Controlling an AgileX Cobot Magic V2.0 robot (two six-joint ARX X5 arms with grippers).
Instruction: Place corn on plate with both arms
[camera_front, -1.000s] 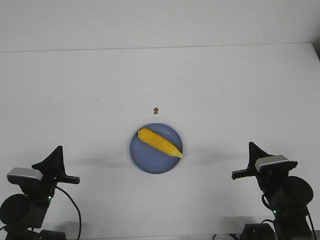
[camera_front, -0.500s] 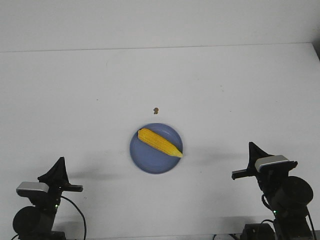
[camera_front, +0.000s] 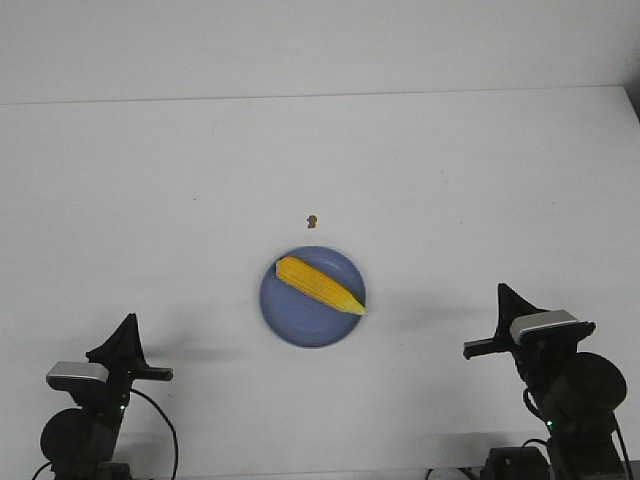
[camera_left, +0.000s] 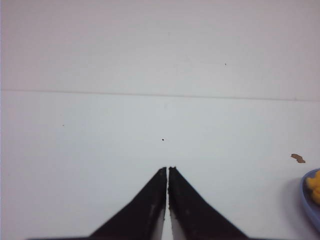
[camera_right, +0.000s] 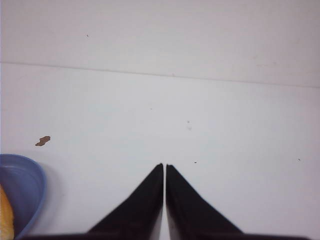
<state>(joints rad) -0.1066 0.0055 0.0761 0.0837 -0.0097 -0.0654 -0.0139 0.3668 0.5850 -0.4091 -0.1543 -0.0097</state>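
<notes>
The yellow corn (camera_front: 319, 285) lies across the blue plate (camera_front: 290, 318) in the middle of the white table, its pointed end toward the right. My left gripper (camera_front: 128, 320) is shut and empty near the table's front left, well away from the plate. My right gripper (camera_front: 502, 290) is shut and empty at the front right, also away from the plate. The left wrist view shows the shut jaws (camera_left: 167, 169) over bare table, with the plate's rim (camera_left: 306, 200) and a bit of corn (camera_left: 315, 186) at the edge. The right wrist view shows shut jaws (camera_right: 164, 165) and the plate's rim (camera_right: 35, 192).
A tiny brown speck (camera_front: 312, 220) lies on the table just beyond the plate; it also shows in the left wrist view (camera_left: 298, 158) and the right wrist view (camera_right: 43, 141). The table's far edge (camera_front: 320, 95) meets a pale wall.
My left arm has drawn back and lower toward the front edge, its gripper shifting slightly right. The right arm, corn and plate have not moved.
</notes>
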